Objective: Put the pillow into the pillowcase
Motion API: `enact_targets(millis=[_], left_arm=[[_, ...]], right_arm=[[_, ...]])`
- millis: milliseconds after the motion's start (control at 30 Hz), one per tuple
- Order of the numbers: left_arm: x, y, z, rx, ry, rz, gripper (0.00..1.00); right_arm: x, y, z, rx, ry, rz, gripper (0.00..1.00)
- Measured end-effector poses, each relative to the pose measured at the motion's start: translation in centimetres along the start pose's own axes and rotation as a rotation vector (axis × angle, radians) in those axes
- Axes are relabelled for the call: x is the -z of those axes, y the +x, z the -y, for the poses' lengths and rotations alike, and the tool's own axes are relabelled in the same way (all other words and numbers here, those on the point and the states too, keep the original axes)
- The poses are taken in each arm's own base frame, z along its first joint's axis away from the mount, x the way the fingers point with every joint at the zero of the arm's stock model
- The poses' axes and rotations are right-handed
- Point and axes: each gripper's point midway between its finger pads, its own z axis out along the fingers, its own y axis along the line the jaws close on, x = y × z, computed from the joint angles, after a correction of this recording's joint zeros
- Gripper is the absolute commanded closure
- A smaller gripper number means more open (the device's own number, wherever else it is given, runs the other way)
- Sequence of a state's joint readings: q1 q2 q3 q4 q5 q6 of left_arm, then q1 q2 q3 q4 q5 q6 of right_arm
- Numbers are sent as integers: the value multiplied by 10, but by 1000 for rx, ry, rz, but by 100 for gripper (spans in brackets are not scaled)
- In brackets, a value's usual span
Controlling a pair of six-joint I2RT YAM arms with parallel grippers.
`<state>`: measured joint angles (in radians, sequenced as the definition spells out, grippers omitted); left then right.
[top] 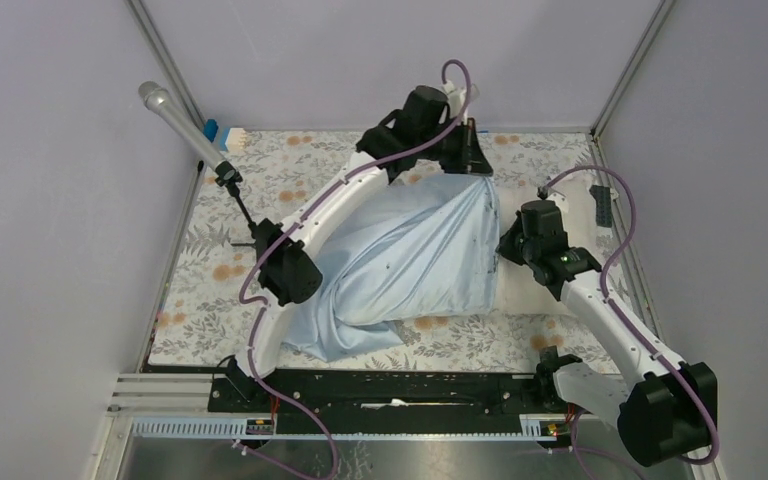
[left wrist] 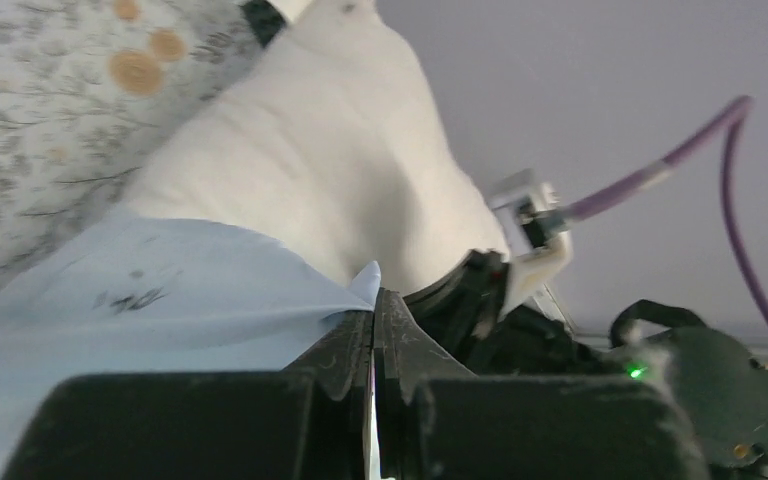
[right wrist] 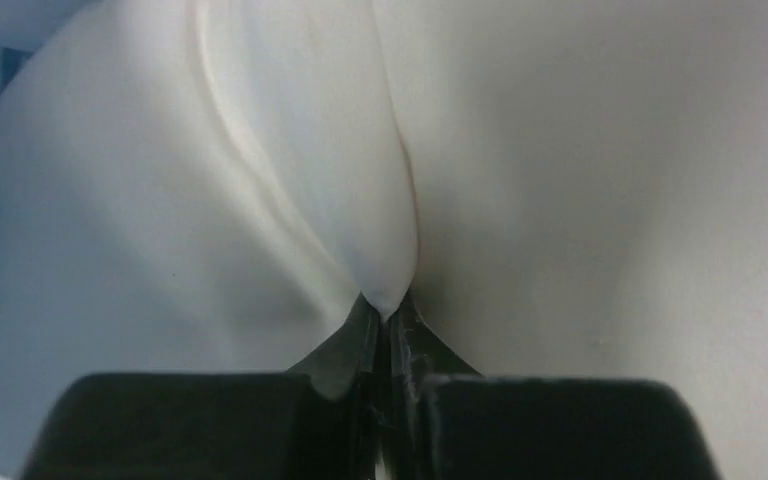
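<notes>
Even soft light, blurred wrist close-ups

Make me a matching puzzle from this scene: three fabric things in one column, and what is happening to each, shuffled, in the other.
Things:
1. plump cream fabric pillow
2. thin light-blue fabric pillowcase
3. floral-printed table cloth

States:
A. spread flat under the other two
B. pinched in the left arm's jaws
C. pinched in the right arm's jaws

Pairs: 1-C, 2-B, 3-A
</notes>
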<state>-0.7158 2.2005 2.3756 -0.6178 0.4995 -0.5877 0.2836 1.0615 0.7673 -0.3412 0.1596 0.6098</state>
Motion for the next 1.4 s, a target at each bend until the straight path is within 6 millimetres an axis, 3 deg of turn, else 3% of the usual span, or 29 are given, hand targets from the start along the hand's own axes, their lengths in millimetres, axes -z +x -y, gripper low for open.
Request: enact_targets(millis=[133, 267, 433, 567, 667, 767, 867, 933, 1000, 1133, 1200, 1267, 1400], left_arm=[[-20, 23, 29, 9, 50, -39, 100], [-31, 50, 41, 13, 61, -82, 98], [-26, 83, 23, 50, 2, -119, 50], [-9, 92, 17, 20, -59, -103, 25], [14, 88, 25, -39, -123, -43, 23], [44, 95, 51, -119, -173, 25, 24], [68, 114, 86, -203, -198, 86, 27], [76, 131, 100, -245, -219, 104, 29], [75, 150, 97, -276, -272, 106, 34], [62, 180, 46, -301, -435, 65, 35], [55, 195, 17, -306, -514, 33, 29], [50, 205, -1, -308, -558, 9, 22], [42, 214, -19, -313, -616, -1, 22]], right_arm=[[-3, 10, -28, -70, -123, -20, 100], [7, 5, -50, -157, -211, -16, 100], [23, -4, -65, -283, -304, 12, 100], [21, 3, -66, -336, -323, -7, 100], [19, 5, -67, -363, -334, -11, 100], [19, 5, -70, -374, -343, -17, 100], [16, 6, -69, -374, -339, -22, 100], [16, 7, -69, -374, -337, -24, 100], [16, 8, -68, -367, -335, -25, 99], [19, 9, -62, -336, -306, -26, 53], [25, 6, -56, -314, -280, -5, 33], [35, -2, -51, -293, -259, 29, 24], [55, -18, -38, -236, -211, 104, 18]])
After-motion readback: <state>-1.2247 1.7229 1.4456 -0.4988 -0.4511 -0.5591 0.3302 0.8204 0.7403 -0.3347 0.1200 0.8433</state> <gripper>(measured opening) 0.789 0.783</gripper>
